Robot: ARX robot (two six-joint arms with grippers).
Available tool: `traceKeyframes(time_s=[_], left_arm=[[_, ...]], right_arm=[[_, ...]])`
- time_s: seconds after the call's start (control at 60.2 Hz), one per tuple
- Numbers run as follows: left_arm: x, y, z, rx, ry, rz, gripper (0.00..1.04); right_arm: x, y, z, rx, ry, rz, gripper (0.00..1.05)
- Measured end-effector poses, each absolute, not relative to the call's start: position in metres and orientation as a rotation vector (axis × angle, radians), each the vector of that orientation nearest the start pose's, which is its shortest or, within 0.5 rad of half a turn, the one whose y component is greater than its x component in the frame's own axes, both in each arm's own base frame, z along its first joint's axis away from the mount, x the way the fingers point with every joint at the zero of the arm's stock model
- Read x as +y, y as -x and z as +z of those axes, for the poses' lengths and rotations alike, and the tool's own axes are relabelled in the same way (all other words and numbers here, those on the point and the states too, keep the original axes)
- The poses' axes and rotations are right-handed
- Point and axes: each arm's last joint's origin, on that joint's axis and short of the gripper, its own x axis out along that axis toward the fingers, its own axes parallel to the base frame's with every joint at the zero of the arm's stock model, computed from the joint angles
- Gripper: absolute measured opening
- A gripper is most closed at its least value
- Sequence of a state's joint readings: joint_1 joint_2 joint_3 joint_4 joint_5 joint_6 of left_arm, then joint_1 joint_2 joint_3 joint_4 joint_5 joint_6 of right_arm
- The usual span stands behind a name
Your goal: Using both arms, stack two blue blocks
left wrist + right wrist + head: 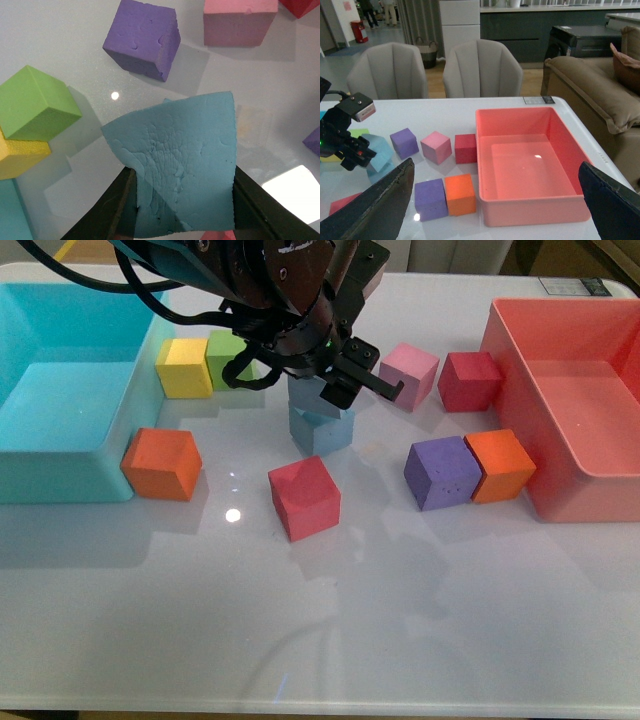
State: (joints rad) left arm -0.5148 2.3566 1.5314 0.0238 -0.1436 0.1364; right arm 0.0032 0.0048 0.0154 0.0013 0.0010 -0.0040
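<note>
— Left tool (182, 217) pinches a sky-blue foam cube (180, 155); its face looks dimpled and creased in the wrist view.
— Front view adds the second sky-blue foam cube (322, 432) right beneath, mid white tabletop (320, 640), with a red foam cube (304, 497) at 6 o'clock. Right tool (495, 210) is spread wide. Corner label (572, 285) is unreadable.

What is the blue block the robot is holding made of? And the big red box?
The held blue block looks like soft foam. It is matte, its face has dimples and wrinkles, and its edges bow a little. The red box is probably hard plastic. Its walls are smooth and even, and a small shiny spot of light shows on its floor.
</note>
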Motion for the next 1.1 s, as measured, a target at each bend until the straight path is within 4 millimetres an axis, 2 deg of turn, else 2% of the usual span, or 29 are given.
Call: traceKeyframes(time_s=[0.233,0.532,0.864,0.898,1.097], left_arm=[[-0.235,-0.43,0.069,0.755,-0.402,-0.4,0.4],[-0.238,-0.432,0.065,0.759,-0.409,-0.406,0.4],[-0.241,-0.43,0.06,0.773,-0.411,-0.426,0.95],[-0.241,-0.43,0.06,0.774,-0.411,-0.427,0.98],[-0.239,-0.428,0.062,0.779,-0.394,-0.436,0.96]], right_arm=[[0.0,-0.097,0.169,-0.012,0.004,0.002,0.96],[0.0,-0.097,0.169,-0.012,0.004,0.002,0.96],[0.0,-0.097,0.169,-0.012,0.004,0.002,0.96],[0.0,-0.097,0.169,-0.012,0.004,0.002,0.96],[0.0,-0.097,0.169,-0.012,0.004,0.002,0.96]])
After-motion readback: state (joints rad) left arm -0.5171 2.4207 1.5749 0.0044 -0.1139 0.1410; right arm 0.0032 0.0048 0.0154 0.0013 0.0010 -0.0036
